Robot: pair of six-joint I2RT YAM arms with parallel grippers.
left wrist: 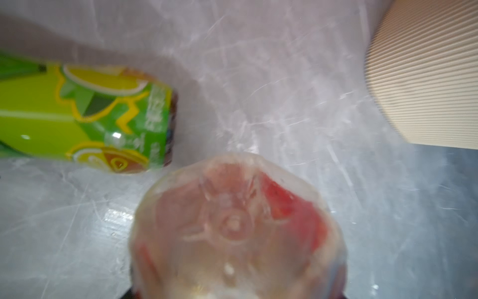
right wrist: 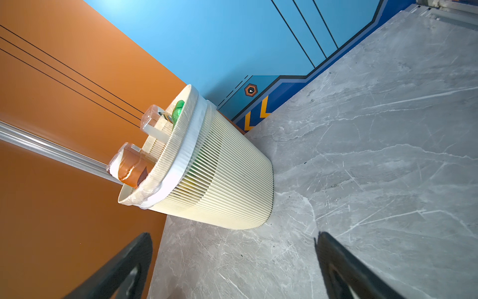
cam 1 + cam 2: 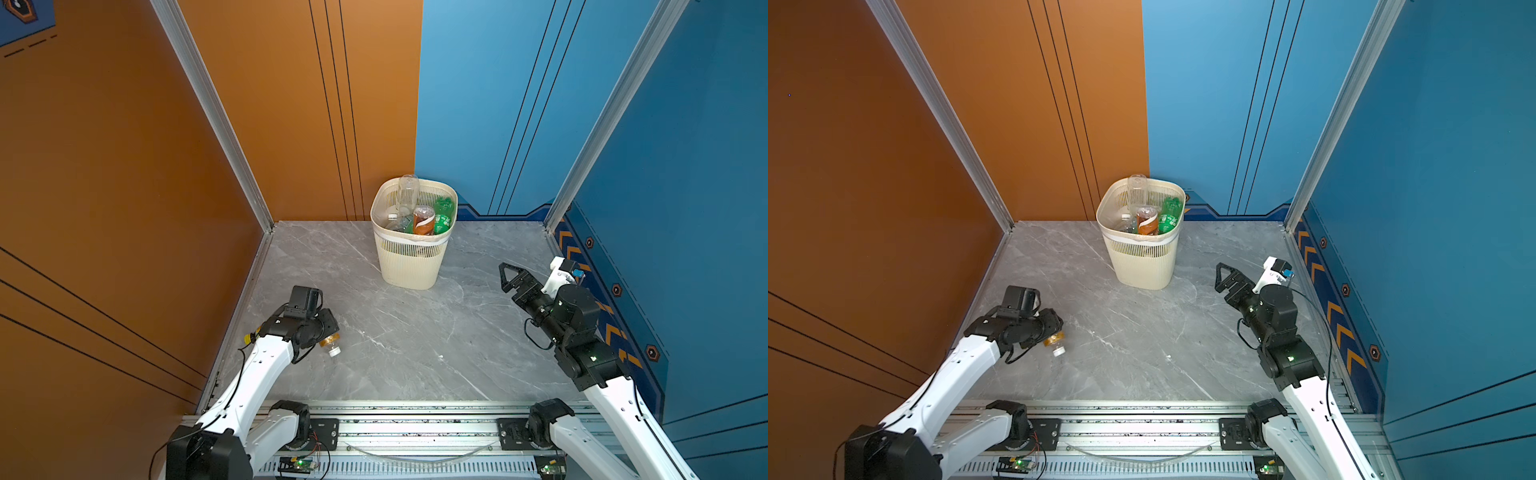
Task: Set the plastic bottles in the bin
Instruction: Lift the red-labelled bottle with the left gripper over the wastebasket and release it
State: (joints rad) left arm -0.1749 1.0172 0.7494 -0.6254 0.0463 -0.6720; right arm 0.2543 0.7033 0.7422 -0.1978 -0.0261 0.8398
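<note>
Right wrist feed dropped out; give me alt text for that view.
The cream slatted bin stands on the grey marble tabletop, with a clear bottle and an orange-labelled bottle poking above its rim and a green bottle just inside. The right gripper is open and empty in the foreground, facing the bin.

A robot lab booth: orange wall panel (image 3: 104,166), blue wall panel (image 3: 706,166), aluminium frame post (image 3: 215,116), marble-print tabletop (image 3: 415,340), slotted mounting rail (image 3: 415,419).

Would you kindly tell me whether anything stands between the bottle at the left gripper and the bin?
Nothing visible does: in both top views the grey floor between the white-capped bottle at the left gripper and the bin lies bare. The bin is nearly full, though; a clear bottle pokes above its rim.
</note>
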